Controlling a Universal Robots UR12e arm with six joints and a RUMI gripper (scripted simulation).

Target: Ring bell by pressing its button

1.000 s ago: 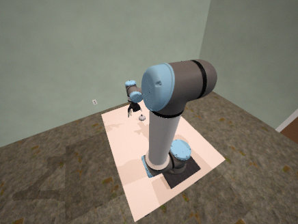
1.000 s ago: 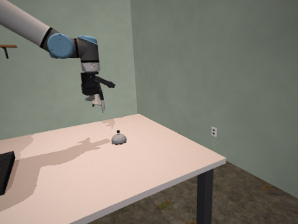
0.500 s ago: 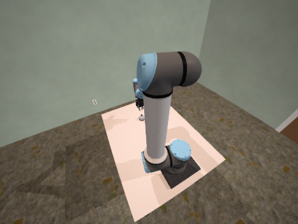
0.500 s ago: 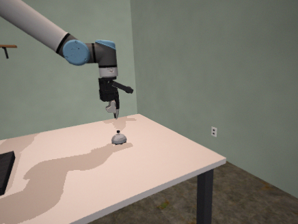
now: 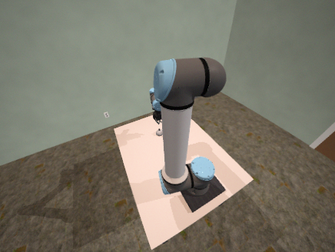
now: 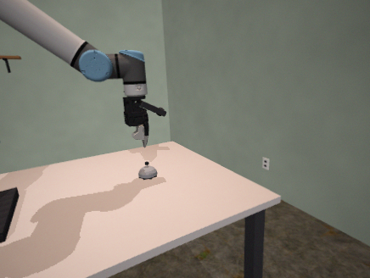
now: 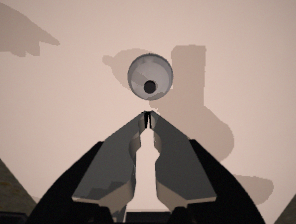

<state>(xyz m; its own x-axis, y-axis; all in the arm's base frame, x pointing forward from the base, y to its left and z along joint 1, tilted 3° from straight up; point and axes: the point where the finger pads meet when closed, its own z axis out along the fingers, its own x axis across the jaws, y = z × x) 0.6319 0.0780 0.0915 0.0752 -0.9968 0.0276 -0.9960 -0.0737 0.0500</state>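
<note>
Taking the small grey dome-shaped bell (image 6: 148, 171) as the landmark: nearest the exterior camera, in front of the bell, lies the long edge of the pale pink rectangular table top (image 6: 221, 199), carried on a dark grey square leg (image 6: 255, 241) at the right corner. The arm's broad shadow runs across the table from the left edge up to the bell's near side.

The bell stands on the table toward its far edge, upright, with its small black round button (image 6: 146, 163) on top. In the wrist view the bell (image 7: 150, 77) appears as a grey disc with the black button (image 7: 149, 87) slightly off its middle.

Directly above the bell, apart from the button, hangs the dark two-jaw gripper (image 6: 144, 143), pointing straight down. Its fingers are pressed together into a narrow point with nothing between them; in the wrist view the grey fingers meet at the tip just short of the bell.

Above the gripper, the blue-capped wrist joint (image 6: 95, 64) and the white forearm tube (image 6: 38, 25) reach off to the upper left.

Behind the bell rise pale green walls (image 6: 255, 76), with a white wall outlet (image 6: 266, 163) low to the right.
</note>
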